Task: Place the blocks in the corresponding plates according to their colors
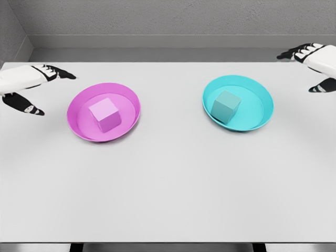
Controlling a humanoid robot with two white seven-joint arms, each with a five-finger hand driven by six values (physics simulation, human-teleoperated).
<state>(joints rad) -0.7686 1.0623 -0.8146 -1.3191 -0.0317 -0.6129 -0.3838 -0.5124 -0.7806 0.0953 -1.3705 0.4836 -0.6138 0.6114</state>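
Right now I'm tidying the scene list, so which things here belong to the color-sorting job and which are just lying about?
Job:
pink block in pink plate
teal block in teal plate

Lying about:
nothing; only the table, with the left hand and right hand open at its edges.

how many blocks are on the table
2. The pink block sits in the pink plate on the left; the teal block sits in the teal plate on the right. None appear hidden.

A white table (168,189) stands before a grey wall (157,21)
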